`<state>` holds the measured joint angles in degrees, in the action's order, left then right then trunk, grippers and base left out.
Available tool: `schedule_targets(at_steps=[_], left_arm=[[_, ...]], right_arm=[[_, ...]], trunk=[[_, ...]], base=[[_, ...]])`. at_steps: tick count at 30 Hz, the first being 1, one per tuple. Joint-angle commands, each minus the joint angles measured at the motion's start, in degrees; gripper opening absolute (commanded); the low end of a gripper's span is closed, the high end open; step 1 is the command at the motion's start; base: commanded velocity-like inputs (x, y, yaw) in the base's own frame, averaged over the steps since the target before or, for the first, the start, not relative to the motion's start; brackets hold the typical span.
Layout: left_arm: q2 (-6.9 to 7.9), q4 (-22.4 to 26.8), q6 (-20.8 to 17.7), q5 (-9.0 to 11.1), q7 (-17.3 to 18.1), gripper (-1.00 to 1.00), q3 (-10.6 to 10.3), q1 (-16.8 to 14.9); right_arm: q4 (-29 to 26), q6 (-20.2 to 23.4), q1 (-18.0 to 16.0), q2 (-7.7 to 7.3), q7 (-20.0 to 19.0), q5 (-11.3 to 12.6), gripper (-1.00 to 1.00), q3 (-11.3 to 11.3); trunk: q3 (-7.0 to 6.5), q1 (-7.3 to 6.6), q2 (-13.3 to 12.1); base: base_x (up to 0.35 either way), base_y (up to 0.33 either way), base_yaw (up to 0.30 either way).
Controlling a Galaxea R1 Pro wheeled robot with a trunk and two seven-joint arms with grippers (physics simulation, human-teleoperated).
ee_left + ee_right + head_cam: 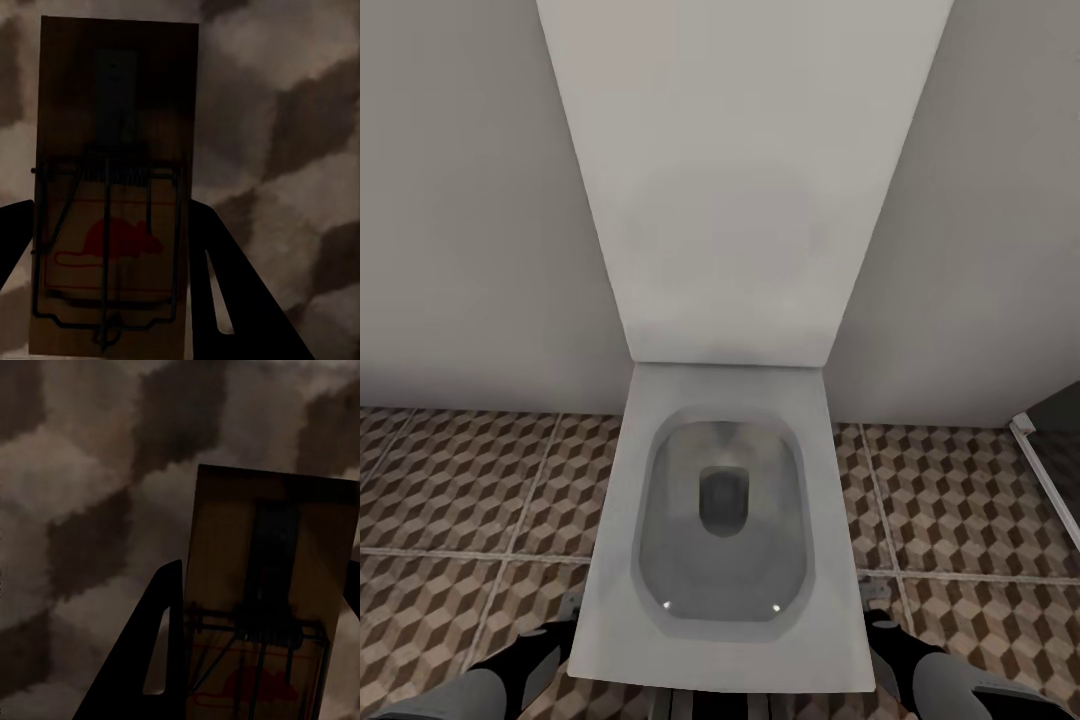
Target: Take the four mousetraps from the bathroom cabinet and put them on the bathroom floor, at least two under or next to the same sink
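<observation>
Counting two mousetraps: one mousetrap (112,202) sits pinched between the left gripper (112,247)'s dark fingers (225,285), the other mousetrap (266,607) is clamped in the right gripper (259,645), both above the cube-patterned bathroom floor (960,500), either side of one white toilet (725,520).

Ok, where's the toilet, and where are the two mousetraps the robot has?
toilet (610,560): head view, on its flat white rim.
left mousetrap (120,67): left wrist view, on the bare wooden end.
right mousetrap (225,547): right wrist view, on the wooden board.
</observation>
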<state>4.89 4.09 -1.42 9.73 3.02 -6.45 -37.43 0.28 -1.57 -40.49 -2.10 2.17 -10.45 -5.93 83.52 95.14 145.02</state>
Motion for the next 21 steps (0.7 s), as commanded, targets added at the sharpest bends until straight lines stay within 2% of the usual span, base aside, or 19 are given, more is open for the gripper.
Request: schedule_targets(at_steps=[1, 7, 21], left_arm=[[0.03, 0.0, 0.2, 0.4, 0.1, -1.0, -0.5, 0.0], [0.03, -1.2, 1.8, 0.5, 0.1, -1.0, -0.5, 0.0], [-0.06, -1.5, 2.0, 0.5, 0.1, -1.0, -0.5, 0.0]], right_arm=[[0.1, -0.2, 0.0, 0.03, 0.1, -0.5, -1.0, -0.5], [0.9, -0.3, 0.0, 0.13, 0.1, -0.5, -1.0, -0.5], [1.5, -0.3, 0.5, 0.25, 0.1, -0.5, -1.0, -0.5]], trunk=[[0.03, -0.01, 0.0], [0.03, -0.01, 0.0], [0.03, -0.01, 0.0]], base=[[0.0, 0.0, 0.0], [0.0, 0.0, 0.0], [0.0, 0.0, 0.0]])
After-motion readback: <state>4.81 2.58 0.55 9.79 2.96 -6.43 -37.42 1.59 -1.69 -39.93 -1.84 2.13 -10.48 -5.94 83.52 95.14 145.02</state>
